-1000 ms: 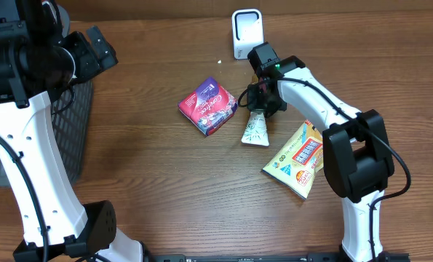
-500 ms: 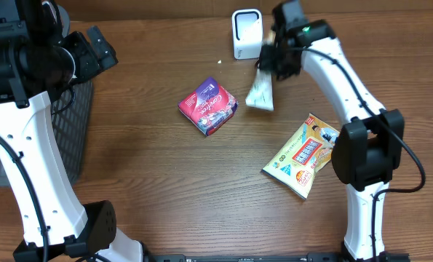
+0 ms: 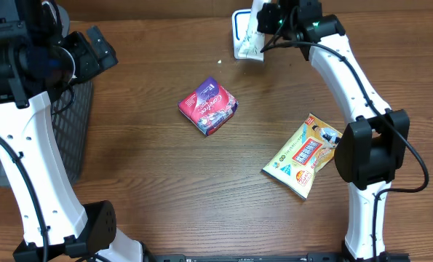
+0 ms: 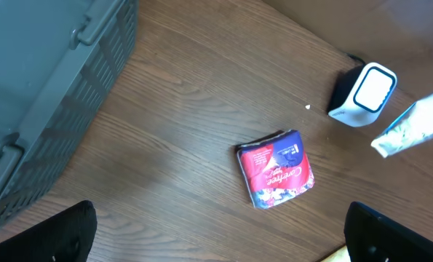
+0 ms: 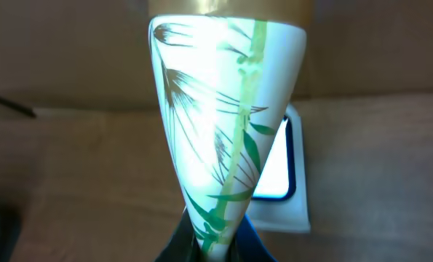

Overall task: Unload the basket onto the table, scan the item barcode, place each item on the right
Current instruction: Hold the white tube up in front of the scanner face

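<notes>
The right claw [image 5: 215,246] is clenched on the narrow end of a white tube [image 5: 227,109] printed with green leaves, held just in front of the scanner [image 5: 283,171]. Well back from this claw, a red packet [image 3: 208,107] and a yellow bag [image 3: 302,159] lie on the counter [image 3: 165,189]. The left claw [image 4: 220,225] hangs released, far aside, near a basket [image 4: 49,80]

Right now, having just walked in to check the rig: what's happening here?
The right tool is shut on a white, leaf-printed tube, holding it in front of the white scanner at the far edge of the table. The left tool hangs open by the grey basket, empty. A red box and a yellow packet lie on the table.
</notes>
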